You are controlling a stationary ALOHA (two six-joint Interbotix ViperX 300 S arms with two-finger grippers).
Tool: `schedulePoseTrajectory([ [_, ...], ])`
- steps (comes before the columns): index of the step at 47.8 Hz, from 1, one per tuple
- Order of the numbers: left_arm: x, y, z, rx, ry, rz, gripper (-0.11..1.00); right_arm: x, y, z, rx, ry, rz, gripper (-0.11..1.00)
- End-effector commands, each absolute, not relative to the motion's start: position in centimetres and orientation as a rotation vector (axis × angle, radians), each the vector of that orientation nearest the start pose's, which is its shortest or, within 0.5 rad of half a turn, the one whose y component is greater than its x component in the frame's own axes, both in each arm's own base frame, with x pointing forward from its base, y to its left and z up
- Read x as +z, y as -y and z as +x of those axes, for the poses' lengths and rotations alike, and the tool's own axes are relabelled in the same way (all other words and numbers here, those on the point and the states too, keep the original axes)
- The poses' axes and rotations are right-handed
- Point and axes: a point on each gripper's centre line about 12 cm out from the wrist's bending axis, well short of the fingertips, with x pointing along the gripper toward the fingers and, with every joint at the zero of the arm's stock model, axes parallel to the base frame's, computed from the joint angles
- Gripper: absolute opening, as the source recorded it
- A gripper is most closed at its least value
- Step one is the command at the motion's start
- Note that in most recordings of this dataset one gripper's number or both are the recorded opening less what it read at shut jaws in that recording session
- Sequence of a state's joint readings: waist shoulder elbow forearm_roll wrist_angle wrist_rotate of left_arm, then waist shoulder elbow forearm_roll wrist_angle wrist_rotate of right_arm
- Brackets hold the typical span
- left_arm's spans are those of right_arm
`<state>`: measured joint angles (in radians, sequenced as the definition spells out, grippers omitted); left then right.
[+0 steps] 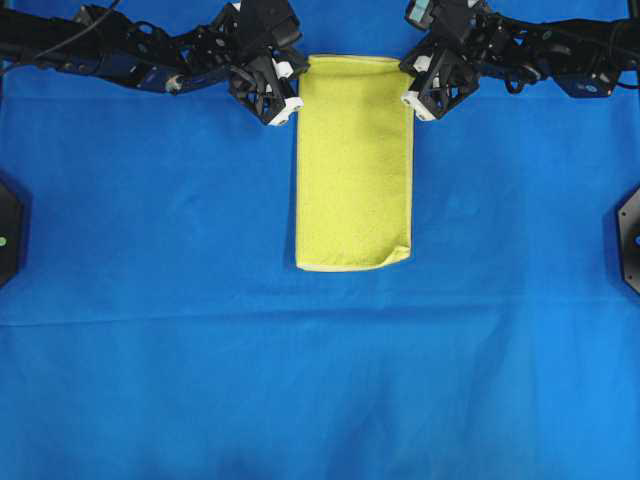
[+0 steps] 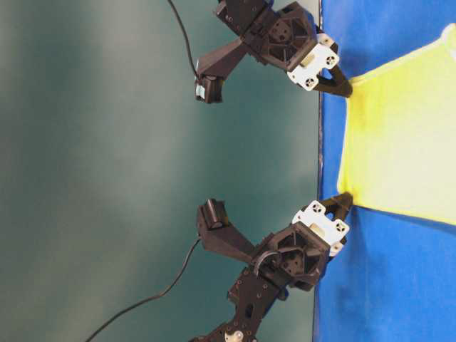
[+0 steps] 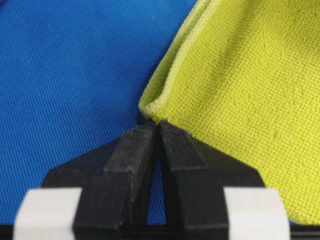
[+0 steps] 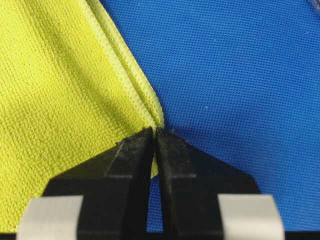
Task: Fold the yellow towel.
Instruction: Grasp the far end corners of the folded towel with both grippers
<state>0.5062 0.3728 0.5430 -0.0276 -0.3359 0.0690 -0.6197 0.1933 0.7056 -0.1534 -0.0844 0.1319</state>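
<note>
The yellow towel [image 1: 354, 165] lies on the blue cloth as a long, narrow rectangle, doubled over, with its far end between the two arms. My left gripper [image 1: 297, 88] is shut on the towel's far left corner; in the left wrist view its tips [image 3: 159, 123] pinch the layered hem [image 3: 156, 107]. On the opposite side, the right gripper [image 1: 412, 82] is shut on the far right corner, and the right wrist view shows the hem [image 4: 150, 107] running into the closed tips [image 4: 154, 131]. From table level, the towel [image 2: 399, 157] rises slightly at both pinched corners.
A large blue cloth [image 1: 150, 300] covers the whole table under the towel. Black mounts sit at the left edge [image 1: 8, 230] and the right edge [image 1: 630, 235]. Both arms reach in from the far side.
</note>
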Motion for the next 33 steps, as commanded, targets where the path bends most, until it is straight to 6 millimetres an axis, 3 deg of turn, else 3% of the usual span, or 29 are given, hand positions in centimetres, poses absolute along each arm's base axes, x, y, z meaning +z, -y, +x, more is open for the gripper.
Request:
schedulePoseTrajectory([
  [1, 9.6, -22.0, 39.5, 0.49, -0.54, -0.091, 0.02, 10.0, 22.3, 31.6, -0.567, -0.76, 0.232, 0.03],
  [21, 14.0, -21.1, 39.8, 0.475, -0.451, -0.062, 0.02, 14.7, 21.9, 31.1, -0.581, -0.66, 0.208, 0.03],
  [33, 14.3, -20.0, 39.4, 0.458, -0.453, -0.057, 0.02, 14.9, 20.9, 30.6, -0.57, -0.659, 0.209, 0.03],
])
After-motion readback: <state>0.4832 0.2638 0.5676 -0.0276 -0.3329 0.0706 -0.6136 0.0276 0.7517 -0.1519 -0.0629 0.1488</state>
